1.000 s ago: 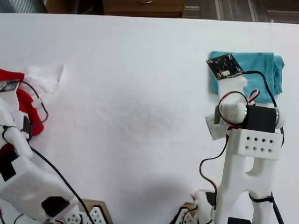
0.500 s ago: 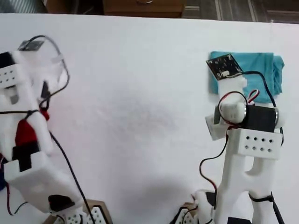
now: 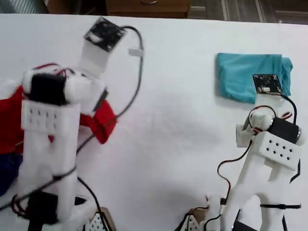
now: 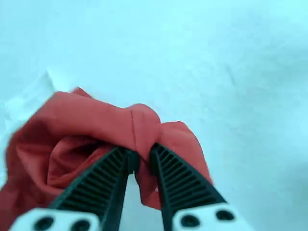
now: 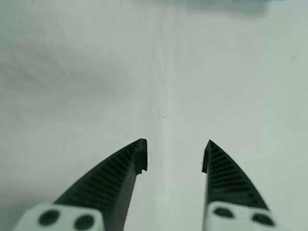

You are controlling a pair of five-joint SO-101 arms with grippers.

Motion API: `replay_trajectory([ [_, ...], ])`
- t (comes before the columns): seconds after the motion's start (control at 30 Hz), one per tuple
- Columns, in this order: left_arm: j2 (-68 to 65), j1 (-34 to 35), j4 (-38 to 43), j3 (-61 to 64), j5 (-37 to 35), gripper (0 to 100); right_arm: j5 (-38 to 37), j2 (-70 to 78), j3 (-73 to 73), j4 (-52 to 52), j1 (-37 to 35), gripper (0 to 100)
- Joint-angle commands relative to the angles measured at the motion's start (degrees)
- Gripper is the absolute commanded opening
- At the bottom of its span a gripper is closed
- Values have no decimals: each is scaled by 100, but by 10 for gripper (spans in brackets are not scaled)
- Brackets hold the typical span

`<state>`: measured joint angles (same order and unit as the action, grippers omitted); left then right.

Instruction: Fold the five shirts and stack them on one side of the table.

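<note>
While the white table (image 3: 173, 144) takes up most of the scene, a bunched red shirt (image 3: 98, 122) sits at its left side and a folded teal shirt (image 3: 238, 79) lies far right. Blue cloth (image 3: 7, 168) peeks in at the near-left edge. The left gripper (image 4: 141, 156) pinches a fold of the red shirt. The right gripper (image 5: 174, 154) hangs spread over bare table.

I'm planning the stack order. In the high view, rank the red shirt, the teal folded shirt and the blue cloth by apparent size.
1. red shirt: widest spread, but the left arm hides its middle, so its lead is unsure.
2. teal folded shirt.
3. blue cloth: small patch cut off at the picture's edge.
</note>
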<state>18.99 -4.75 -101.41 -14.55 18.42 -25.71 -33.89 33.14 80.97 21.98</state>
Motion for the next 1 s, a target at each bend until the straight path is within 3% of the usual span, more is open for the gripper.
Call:
replay_trajectory([
  [0.0, 826, -897, 0, -75, 0, 27, 62, -136, 26, -101, 84, 193],
  [0.2, 1327, -1934, 158, -585, -18, 27, 62, -136, 44, -101, 92, 193],
  [0.47, 1389, -1881, -97, -242, -18, 27, 114, -136, 44, -110, 57, 194],
  [0.7, 1793, -70, -88, 1754, 88, 63, 308, -136, 9, -92, -189, 195],
  [0.83, 1820, 1160, 70, 3257, 1037, 158, 387, -136, 9, -75, -752, 208],
  [0.97, 1820, 2743, 905, 4752, 1785, 173, 888, -136, 9, -101, -1464, 280],
])
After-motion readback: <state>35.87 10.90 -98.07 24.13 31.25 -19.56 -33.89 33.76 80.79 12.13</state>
